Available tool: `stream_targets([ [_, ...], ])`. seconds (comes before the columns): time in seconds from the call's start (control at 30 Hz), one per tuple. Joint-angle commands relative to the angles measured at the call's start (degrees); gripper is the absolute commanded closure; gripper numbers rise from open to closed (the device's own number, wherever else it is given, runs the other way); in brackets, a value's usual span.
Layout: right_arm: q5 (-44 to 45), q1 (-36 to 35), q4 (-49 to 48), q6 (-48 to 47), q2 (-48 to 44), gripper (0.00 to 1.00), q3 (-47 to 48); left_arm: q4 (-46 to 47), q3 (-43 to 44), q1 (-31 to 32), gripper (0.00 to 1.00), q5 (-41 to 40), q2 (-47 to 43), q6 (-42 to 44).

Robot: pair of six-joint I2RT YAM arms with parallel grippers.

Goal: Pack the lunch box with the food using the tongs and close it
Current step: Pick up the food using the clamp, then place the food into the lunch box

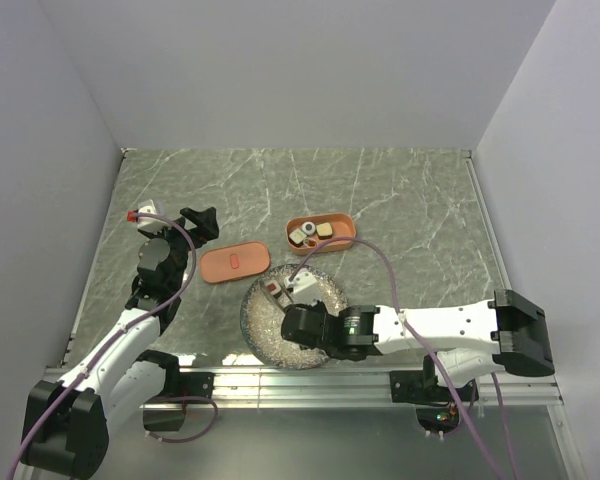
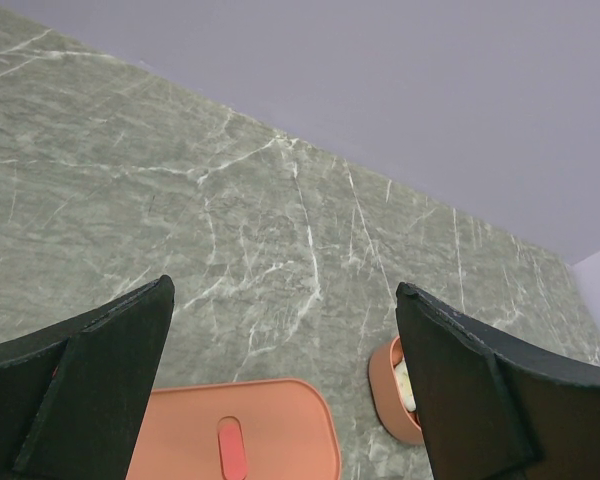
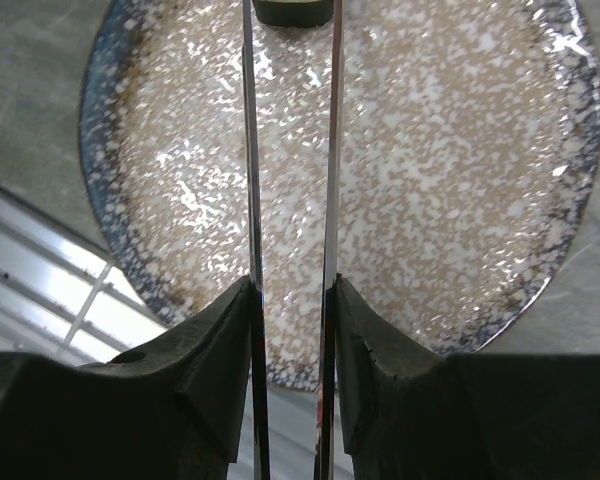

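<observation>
The salmon-orange lunch box (image 1: 320, 233) stands open behind the plate with several pieces of food in it; its end also shows in the left wrist view (image 2: 392, 385). Its flat lid (image 1: 235, 263) (image 2: 235, 440) lies to the left, red mark up. My right gripper (image 1: 302, 325) (image 3: 292, 285) is shut on the tongs (image 3: 250, 150), whose two thin arms reach over the speckled plate (image 1: 280, 340) (image 3: 460, 150) and pinch a dark-rimmed food piece (image 3: 292, 10). No other food sits on the plate. My left gripper (image 1: 198, 222) (image 2: 285, 288) hangs open above the lid, holding nothing.
Grey walls close in the marble table on the left, back and right. A metal rail (image 1: 300, 380) runs along the near edge under the arm bases. A cable (image 1: 380, 265) loops from the right arm past the lunch box.
</observation>
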State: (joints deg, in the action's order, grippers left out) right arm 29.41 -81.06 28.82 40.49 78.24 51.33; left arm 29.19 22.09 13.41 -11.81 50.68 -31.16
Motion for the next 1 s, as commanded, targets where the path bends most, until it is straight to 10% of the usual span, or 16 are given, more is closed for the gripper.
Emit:
stream_targets([
  [0.0, 2.6, 3.6, -2.2, -4.1, -2.2, 0.75, 2.0, 1.5, -0.2, -0.3, 0.01, 0.7, -0.8, -0.7],
  [0.97, -16.4, 45.7, -18.8, -21.2, -15.6, 0.75, -7.0, 2.9, 0.5, -0.4, 0.01, -1.4, 2.9, -0.3],
])
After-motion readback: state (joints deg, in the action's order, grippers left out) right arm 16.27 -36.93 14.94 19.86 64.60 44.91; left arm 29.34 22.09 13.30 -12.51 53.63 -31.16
